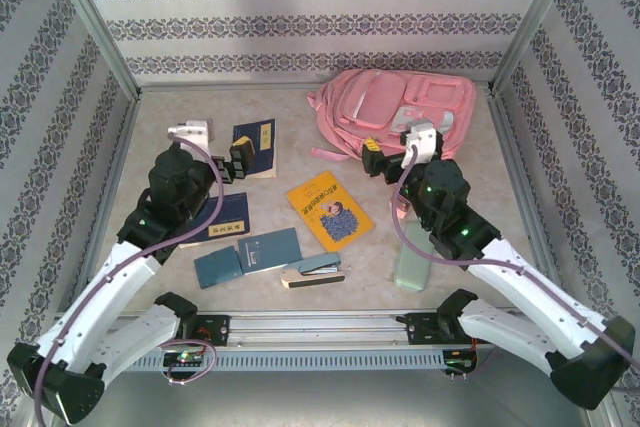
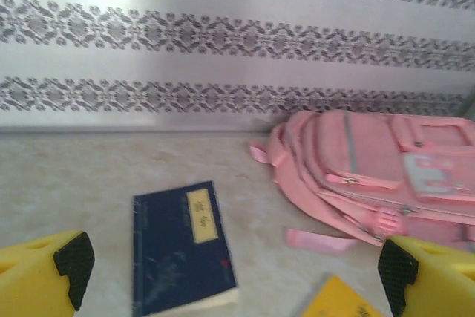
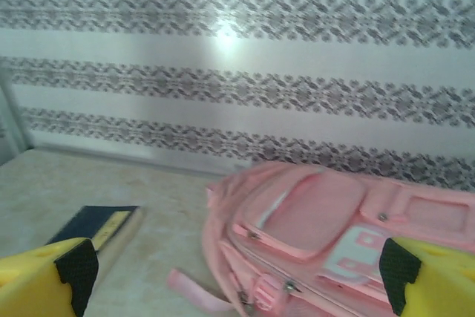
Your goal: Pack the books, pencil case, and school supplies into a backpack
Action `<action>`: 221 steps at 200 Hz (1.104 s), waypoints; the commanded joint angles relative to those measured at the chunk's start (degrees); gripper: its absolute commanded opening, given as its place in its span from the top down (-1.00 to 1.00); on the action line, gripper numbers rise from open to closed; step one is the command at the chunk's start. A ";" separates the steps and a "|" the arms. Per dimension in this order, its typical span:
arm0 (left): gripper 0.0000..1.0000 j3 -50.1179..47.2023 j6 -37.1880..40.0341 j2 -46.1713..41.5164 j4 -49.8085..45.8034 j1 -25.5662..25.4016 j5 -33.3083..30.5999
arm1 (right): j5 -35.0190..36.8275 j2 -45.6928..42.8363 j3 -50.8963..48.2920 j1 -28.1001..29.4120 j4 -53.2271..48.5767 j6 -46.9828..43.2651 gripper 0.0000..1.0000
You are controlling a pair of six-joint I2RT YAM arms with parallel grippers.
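The pink backpack (image 1: pixel 400 107) lies at the back right. Several books lie on the table: a navy one (image 1: pixel 255 147), a second navy one (image 1: pixel 228 217) partly under my left arm, a yellow one (image 1: pixel 328 209) and two teal ones (image 1: pixel 218 267) (image 1: pixel 270 249). The blue-and-beige stapler (image 1: pixel 312 271) sits near the front. My right arm partly hides the pale green pencil case (image 1: pixel 412 259). My left gripper (image 1: pixel 235 165) is open over the far navy book (image 2: pixel 178 250), holding nothing. My right gripper (image 1: pixel 382 165) is open in front of the backpack (image 3: pixel 319 220), also holding nothing.
Patterned walls with metal frame posts close in the table on three sides. A loose pink strap (image 2: pixel 320 240) lies on the table between the backpack (image 2: pixel 378 168) and the yellow book (image 2: pixel 341 298). A rail (image 1: pixel 320 329) runs along the front edge.
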 commanded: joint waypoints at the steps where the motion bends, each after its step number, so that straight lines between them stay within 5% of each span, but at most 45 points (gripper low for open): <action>1: -0.99 9.24 -9.67 3.96 -26.40 -1.11 -4.02 | 1.97 4.34 13.37 2.79 -26.58 5.09 -0.96; 23: -0.99 14.69 -9.58 8.63 -32.97 -0.62 3.78 | -2.94 6.80 18.15 0.40 -30.20 11.40 -0.96; 48: -0.99 13.97 -13.64 12.61 -33.38 0.41 7.81 | -19.80 8.80 16.58 -7.34 -24.98 19.90 -0.96; 74: -0.99 13.62 -14.60 14.26 -34.27 3.55 12.28 | -15.60 16.06 19.71 -6.33 -25.70 21.11 -0.96; 107: -0.99 11.69 -15.92 15.92 -34.45 10.06 17.69 | -24.60 31.62 29.11 -8.99 -29.19 19.00 -0.77; 143: -0.99 10.32 -15.83 14.92 -35.25 11.09 13.69 | -27.65 51.66 46.67 -10.24 -34.76 19.92 -0.61; 162: -0.99 7.62 -16.14 13.03 -33.23 11.09 13.08 | -21.38 61.28 57.40 -10.89 -39.59 19.55 -0.61; 221: -0.99 5.96 -15.31 13.62 -32.50 11.14 11.88 | -22.37 78.72 75.72 -18.26 -41.30 29.98 -0.53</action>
